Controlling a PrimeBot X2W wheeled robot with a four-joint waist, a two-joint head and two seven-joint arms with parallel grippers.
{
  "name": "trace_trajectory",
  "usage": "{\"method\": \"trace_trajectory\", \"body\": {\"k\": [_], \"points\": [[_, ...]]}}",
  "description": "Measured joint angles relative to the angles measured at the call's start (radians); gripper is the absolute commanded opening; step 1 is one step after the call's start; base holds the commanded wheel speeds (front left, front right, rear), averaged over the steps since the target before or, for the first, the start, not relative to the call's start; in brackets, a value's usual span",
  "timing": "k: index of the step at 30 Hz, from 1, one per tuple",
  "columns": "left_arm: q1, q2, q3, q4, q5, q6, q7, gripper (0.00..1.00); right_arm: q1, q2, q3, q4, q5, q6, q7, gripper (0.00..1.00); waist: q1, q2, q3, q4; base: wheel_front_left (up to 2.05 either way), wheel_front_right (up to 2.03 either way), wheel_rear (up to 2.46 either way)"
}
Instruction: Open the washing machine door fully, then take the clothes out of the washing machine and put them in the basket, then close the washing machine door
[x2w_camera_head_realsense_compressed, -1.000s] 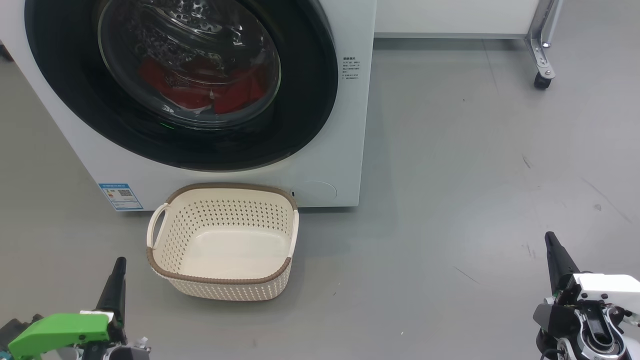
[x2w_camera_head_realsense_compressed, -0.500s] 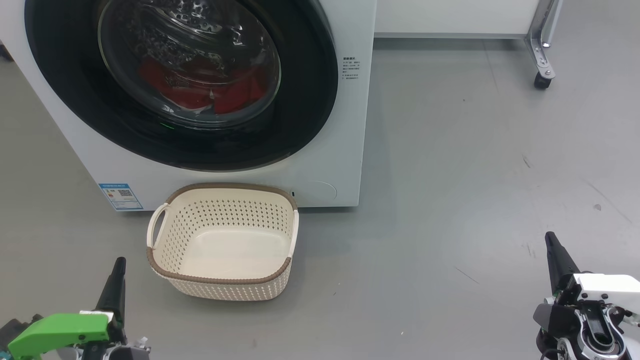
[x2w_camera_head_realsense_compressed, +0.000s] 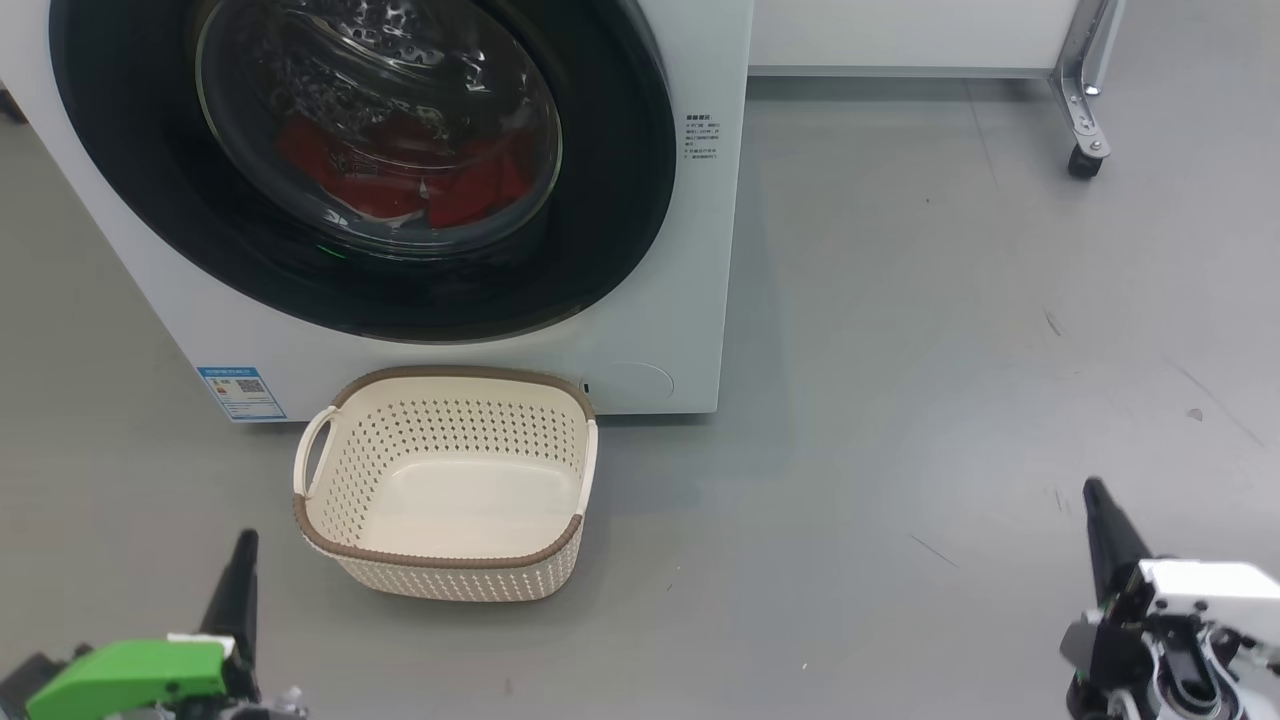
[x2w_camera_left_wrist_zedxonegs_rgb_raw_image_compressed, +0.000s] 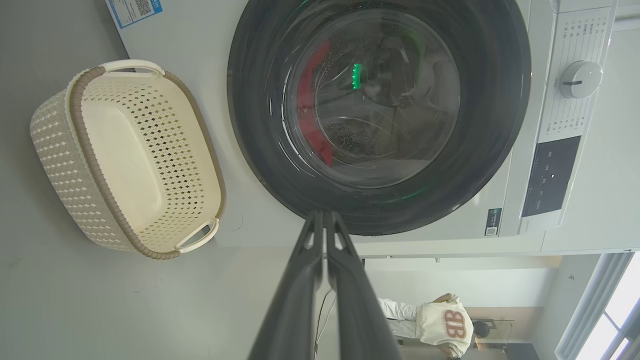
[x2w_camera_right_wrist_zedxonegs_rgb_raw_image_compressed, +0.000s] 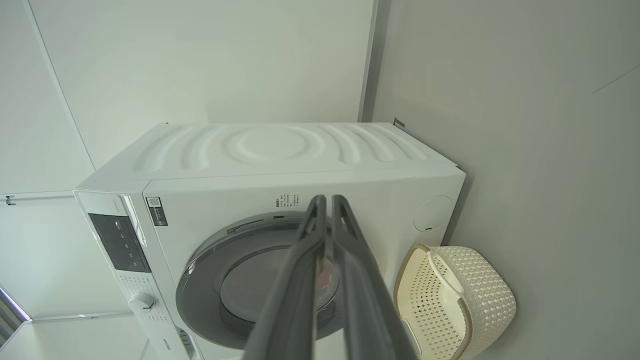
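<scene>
- Your left gripper (x2w_camera_left_wrist_zedxonegs_rgb_raw_image_compressed: 324, 216) and right gripper (x2w_camera_right_wrist_zedxonegs_rgb_raw_image_compressed: 326, 199) sat closed, empty.
- Bright red fabric clothes (x2w_camera_head_realsense_compressed: 470, 195) lay behind the shut black-rimmed round glass door (x2w_camera_head_realsense_compressed: 600, 200).
- The cream perforated plastic basket (x2w_camera_head_realsense_compressed: 450, 372) stood just beneath (a handy drop).

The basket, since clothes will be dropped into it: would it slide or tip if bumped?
Probably slides easily: the basket looks like thin perforated plastic, empty, so likely light on the smooth grey floor. Tipping seems unlikely, as it sits low and wide. Its walls should stay fairly stiff.
</scene>
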Motion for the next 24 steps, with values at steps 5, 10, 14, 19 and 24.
{"method": "trace_trajectory", "body": {"k": [5,10,14,19,24], "points": [[0.042,-0.025,-0.007,0.04,0.0,0.0,0.0,1.0,0.049,0.026,0.004,0.04,0.0,0.0,-0.001,1.0,0.0,0.0,0.0,0.0,0.0,0.0,0.0],[0.042,-0.025,-0.009,0.036,0.002,0.0,-0.011,1.0,0.05,0.026,0.005,0.034,-0.011,0.0,-0.011,1.0,0.0,0.0,0.001,0.0,0.0,0.0,0.0],[0.042,-0.025,-0.015,0.034,0.011,0.0,-0.021,1.0,0.05,0.026,0.007,0.028,-0.026,0.0,-0.021,1.0,0.0,0.0,0.001,0.0,0.0,0.0,0.0],[0.042,-0.025,-0.018,0.03,0.019,0.0,-0.033,1.0,0.05,0.026,0.008,0.022,-0.047,0.0,-0.034,1.0,0.0,0.0,0.002,0.001,0.0,0.0,0.0],[0.042,-0.025,-0.021,0.025,0.02,0.0,-0.045,1.0,0.05,0.026,0.007,0.018,-0.064,0.0,-0.046,1.0,0.0,0.0,0.002,0.001,0.0,0.0,0.0]]}}
